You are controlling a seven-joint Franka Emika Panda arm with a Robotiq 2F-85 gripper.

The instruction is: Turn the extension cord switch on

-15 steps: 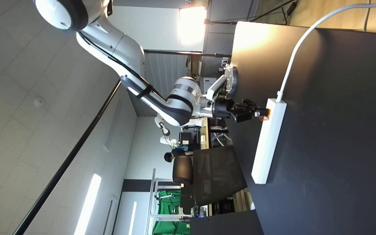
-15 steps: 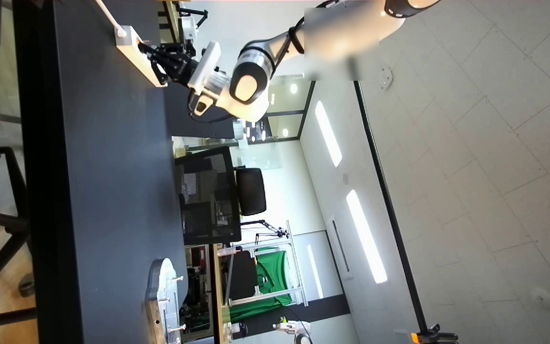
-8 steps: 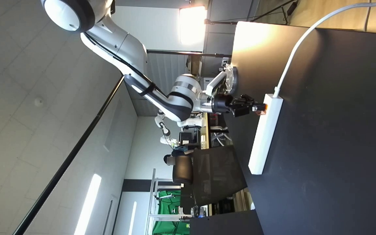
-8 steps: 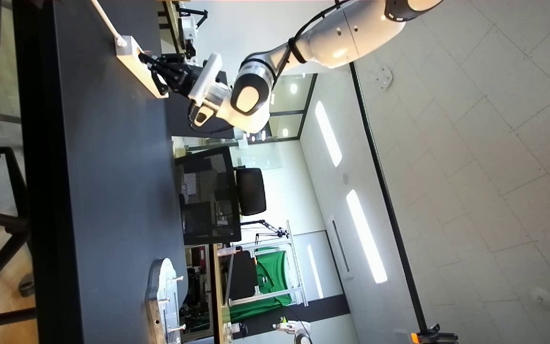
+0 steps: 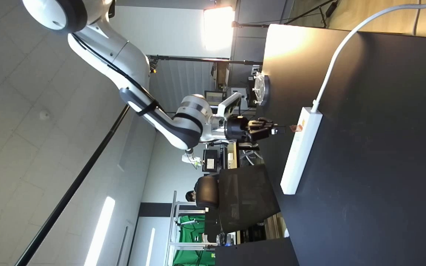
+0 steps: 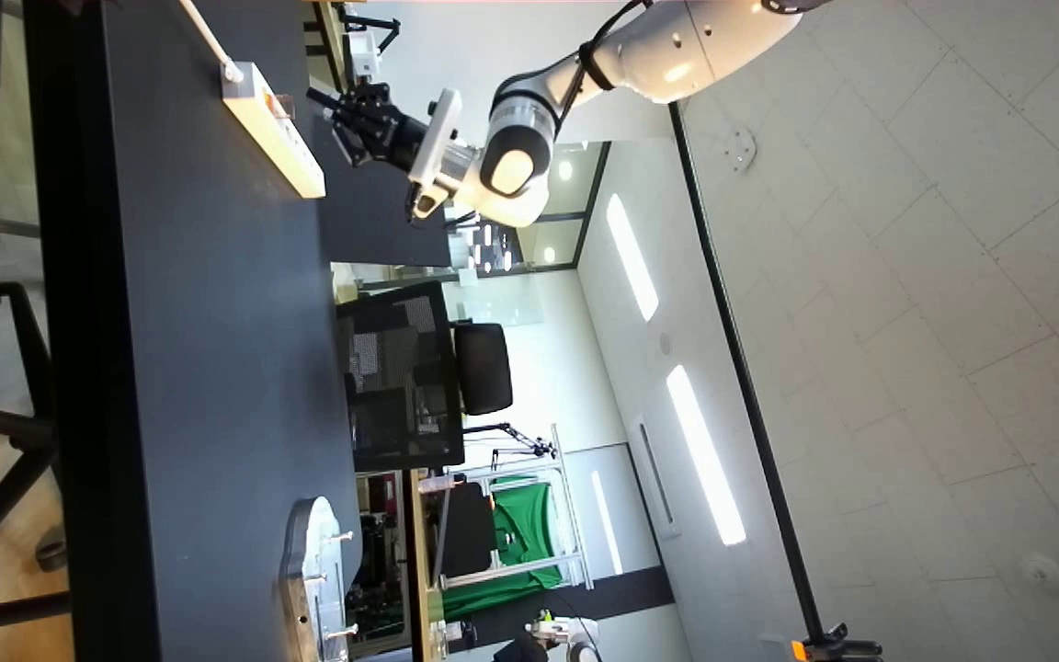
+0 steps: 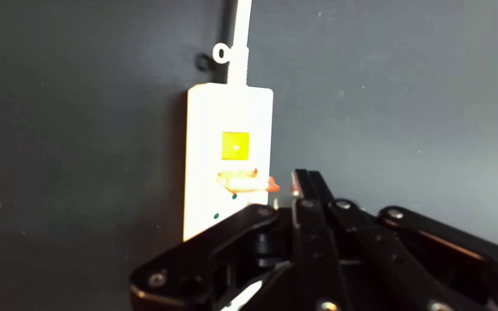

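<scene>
The white extension cord [image 5: 301, 155] lies on the dark table; it also shows in an exterior view [image 6: 277, 138] and the wrist view [image 7: 227, 112]. Its square switch [image 7: 235, 146] looks bright yellow in the wrist view, near the cable end. A translucent orange-red flap [image 5: 296, 128] stands up from the strip beside the switch; it also shows in an exterior view [image 6: 285, 106] and the wrist view [image 7: 270, 185]. My gripper [image 5: 284, 129] is shut and empty, its fingertips together [image 7: 311, 172], above the strip and apart from the flap and switch.
The white cable [image 5: 335, 59] runs from the strip over the table edge. A clear-topped board with pegs [image 6: 323, 579] lies elsewhere on the table [image 6: 226, 368]. A black mesh chair [image 6: 401, 377] stands beyond it.
My gripper has drawn back up off the strip's switch end, where its fingertips were at the switch. The strip has shifted slightly along the table. The flap now shows uncovered.
</scene>
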